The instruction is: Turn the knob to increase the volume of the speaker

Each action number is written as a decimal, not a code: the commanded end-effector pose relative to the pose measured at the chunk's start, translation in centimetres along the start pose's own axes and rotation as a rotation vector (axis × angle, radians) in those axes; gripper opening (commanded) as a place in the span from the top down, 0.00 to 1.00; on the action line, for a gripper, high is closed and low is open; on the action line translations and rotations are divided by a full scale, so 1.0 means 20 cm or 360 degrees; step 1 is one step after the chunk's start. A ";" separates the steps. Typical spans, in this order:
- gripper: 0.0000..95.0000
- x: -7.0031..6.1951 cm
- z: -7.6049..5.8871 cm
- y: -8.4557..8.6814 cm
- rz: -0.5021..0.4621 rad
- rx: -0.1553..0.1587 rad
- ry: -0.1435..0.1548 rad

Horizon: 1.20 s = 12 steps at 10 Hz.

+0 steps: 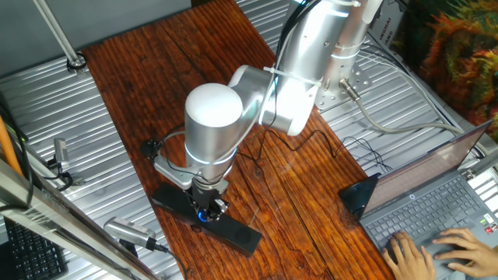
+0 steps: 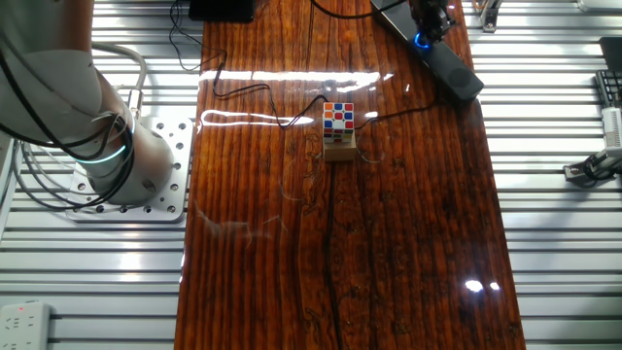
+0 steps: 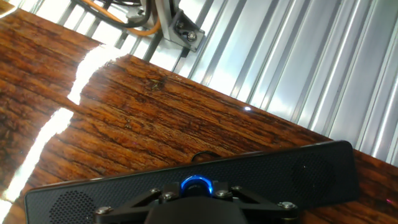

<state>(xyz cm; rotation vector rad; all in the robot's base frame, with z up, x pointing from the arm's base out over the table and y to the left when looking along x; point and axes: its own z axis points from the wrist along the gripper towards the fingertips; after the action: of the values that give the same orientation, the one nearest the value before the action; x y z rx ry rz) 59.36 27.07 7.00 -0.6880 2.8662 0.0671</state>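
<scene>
Down on the speaker (image 1: 206, 211) now, at the table (image 1: 179, 70) edge farthest from the arm's base. Gripper (image 1: 210, 208) planted right over the knob (image 3: 196, 185), dead centre of the black bar, blue ring glowing just ahead of the fingers in the hand view. Looks like the grasp-and-turn step, by the pose. Jaws drawn in narrow about the dial, though cannot tell whether actually pinching it; fingertips hidden under the hand body. Next up, probably: confirm a firm hold, then rotate the wrist about the knob's own axis, without dragging the speaker sideways. Coloured cube (image 2: 338, 119) well apart from the speaker, mid-table. Laptop (image 1: 436, 194) off beyond, hands typing.
</scene>
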 end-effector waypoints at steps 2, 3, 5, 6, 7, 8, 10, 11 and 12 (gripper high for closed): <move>0.40 0.00 0.00 0.00 -0.0009 0.0003 -0.0004; 0.40 0.00 0.00 0.00 -0.0010 0.0002 -0.0002; 0.40 0.00 0.00 0.00 -0.0022 0.0009 0.0009; 0.40 0.00 0.00 0.00 -0.0013 0.0017 0.0028; 0.40 0.00 -0.02 0.00 -0.0003 0.0027 0.0077; 0.40 0.01 -0.03 -0.01 0.0001 0.0013 0.0098; 0.40 0.03 -0.06 -0.02 -0.0012 -0.0013 0.0139; 0.40 0.05 -0.08 -0.03 -0.0010 -0.0014 0.0161; 0.40 0.06 -0.10 -0.03 0.0020 -0.0013 0.0205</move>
<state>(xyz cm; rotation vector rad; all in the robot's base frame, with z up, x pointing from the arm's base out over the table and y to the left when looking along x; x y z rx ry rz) 58.28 25.68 8.73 -0.7139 2.9784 0.0423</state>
